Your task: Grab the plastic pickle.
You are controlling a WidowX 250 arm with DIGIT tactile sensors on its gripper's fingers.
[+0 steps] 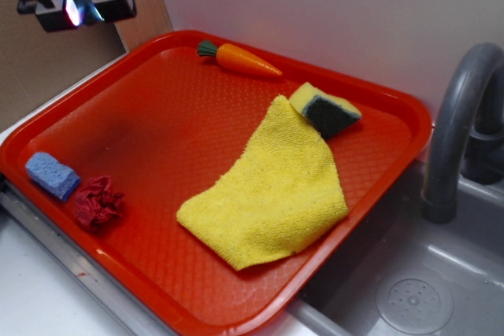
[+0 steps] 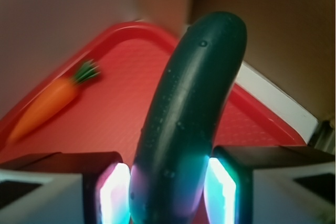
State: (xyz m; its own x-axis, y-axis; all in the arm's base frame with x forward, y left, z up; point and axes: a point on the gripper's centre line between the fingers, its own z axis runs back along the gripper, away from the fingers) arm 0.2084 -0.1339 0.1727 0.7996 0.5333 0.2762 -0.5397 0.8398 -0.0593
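Pickle (image 2: 189, 124) first: your wrist view shows the plastic pickle clamped between the two glowing pads (image 2: 114, 195) of the gripper (image 2: 167, 195), dark green, slightly curved, its free end reaching out past the fingers. The jaws are narrowed onto it, one pad on each side. In the exterior view you see the gripper (image 1: 75, 7) lifted well clear of the red tray (image 1: 157, 116), up beyond the tray's far left corner, with the pickle itself hidden there.

On the tray, you have the toy carrot (image 1: 240, 59) lying along the far edge, green top pointing left. A yellow-and-dark-green scouring sponge (image 1: 324, 109) sits near the right edge, touching the upper tip of the yellow cloth (image 1: 272, 186), which spreads over the tray's middle toward the near edge. A blue sponge block (image 1: 52, 175) lies by the left edge, with a crumpled red rag (image 1: 98, 202) just beside it. A grey sink (image 1: 409, 289) and faucet (image 1: 461, 116) stand off the tray's right side.
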